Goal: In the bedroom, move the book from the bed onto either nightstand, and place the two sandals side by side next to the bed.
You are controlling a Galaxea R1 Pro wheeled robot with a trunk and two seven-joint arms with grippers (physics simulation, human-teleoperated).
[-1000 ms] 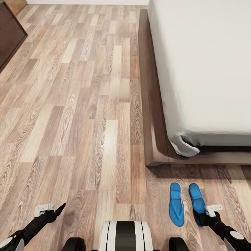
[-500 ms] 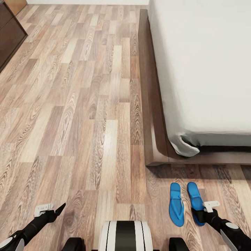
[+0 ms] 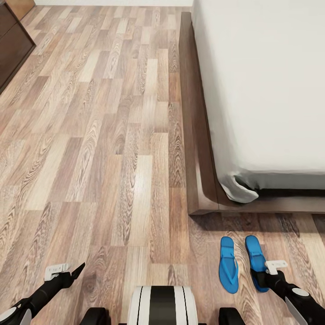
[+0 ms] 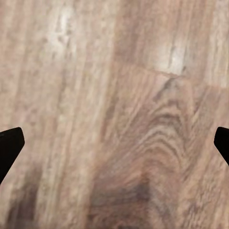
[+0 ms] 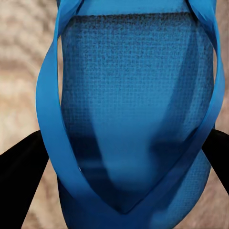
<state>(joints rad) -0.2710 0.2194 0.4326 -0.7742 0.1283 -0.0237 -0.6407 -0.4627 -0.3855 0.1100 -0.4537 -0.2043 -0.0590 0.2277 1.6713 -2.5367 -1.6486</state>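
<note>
Right sandal [image 3: 256, 262] has shifted slightly away from left sandal [image 3: 228, 265]; both lie on floor [image 3: 113, 158] by bed [image 3: 262, 90]. Right gripper [image 3: 270, 276] grasps the right sandal. Left gripper [image 3: 67, 273] spread, empty.

Bright, even, soft lighting; faint sheen on the floor [image 3: 90, 149] planks. Dark shadow cast under the bed [image 3: 253, 90] along its foot edge. Blurred, smeared wood grain in the left wrist view.
</note>
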